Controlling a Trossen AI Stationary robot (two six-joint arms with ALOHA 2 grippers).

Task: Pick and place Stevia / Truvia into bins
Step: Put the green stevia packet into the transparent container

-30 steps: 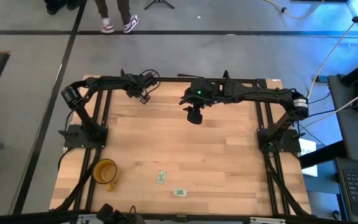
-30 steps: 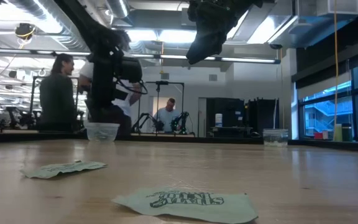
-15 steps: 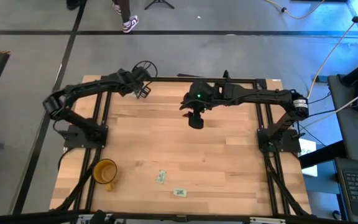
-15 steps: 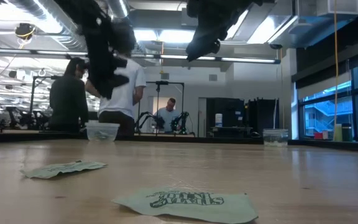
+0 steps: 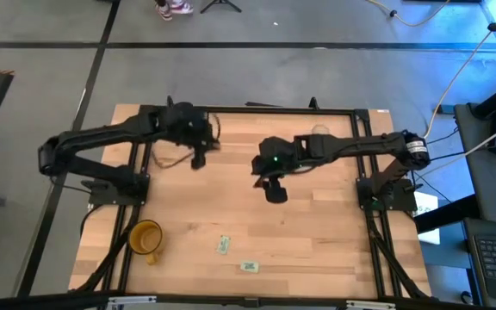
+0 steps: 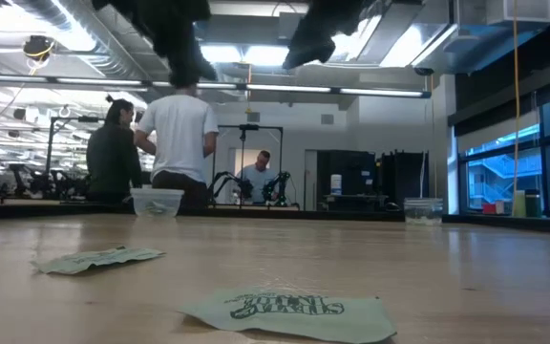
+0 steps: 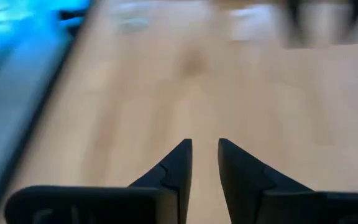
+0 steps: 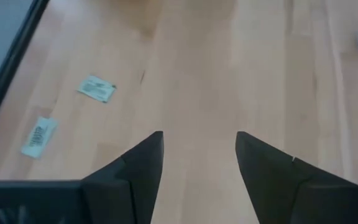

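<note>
Overhead, left claw (image 7: pixel 204 163) slightly parted, empty, view blurred, right claw (image 8: pixel 199 155) half open, two sachets (image 5: pixel 224 244) untouched

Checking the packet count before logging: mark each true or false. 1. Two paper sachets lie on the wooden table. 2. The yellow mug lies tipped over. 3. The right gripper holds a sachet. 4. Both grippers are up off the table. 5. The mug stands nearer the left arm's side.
1. True: one whitish green-printed paper sachet and another sachet lie on the wooden table.
2. False: the yellow mug stands upright, mouth up.
3. False: the right gripper is open and holds nothing.
4. True: the left gripper also hangs above the wood.
5. True.
</note>
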